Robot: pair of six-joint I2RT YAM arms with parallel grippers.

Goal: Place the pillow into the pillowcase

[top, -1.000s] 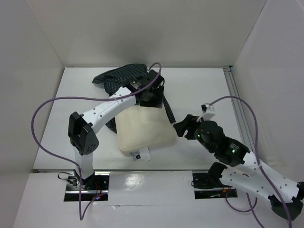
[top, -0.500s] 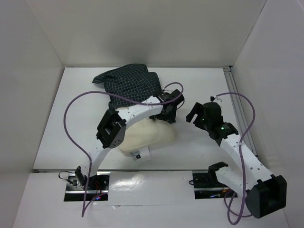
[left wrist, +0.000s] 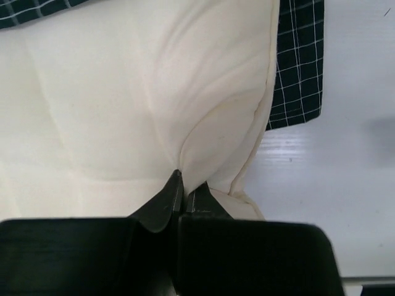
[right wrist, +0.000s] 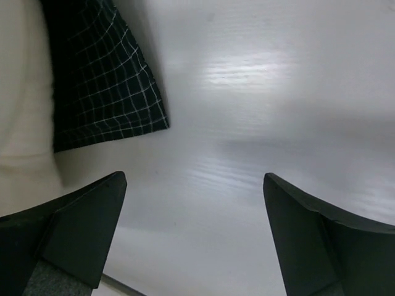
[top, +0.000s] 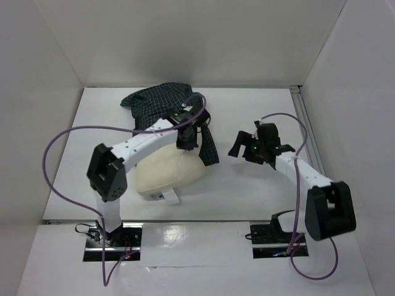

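Observation:
The cream pillow [top: 166,174] lies at the table's middle, its white tag [top: 170,196] toward the near edge. The dark checked pillowcase [top: 159,102] is crumpled behind it, and a strip of it [top: 209,147] hangs down along the pillow's right side. My left gripper [top: 187,143] sits on the pillow's far right corner. In the left wrist view it [left wrist: 182,177] is shut on a pinched fold of the pillow [left wrist: 123,92], with the pillowcase [left wrist: 299,61] to the right. My right gripper [top: 237,145] stands open to the right of the strip. It [right wrist: 194,179] holds nothing, with the pillowcase corner [right wrist: 105,92] ahead on the left.
White walls close the table in on the left, back and right. A metal rail [top: 307,129] runs along the right edge. Purple cables [top: 68,132] loop over both arms. Bare white tabletop [right wrist: 259,92] lies under and ahead of the right gripper.
The left gripper has swung back over the pillow's far right corner and shut on a fold of it. The pillow has shifted left. The right arm has reached further out and its jaws have opened wider.

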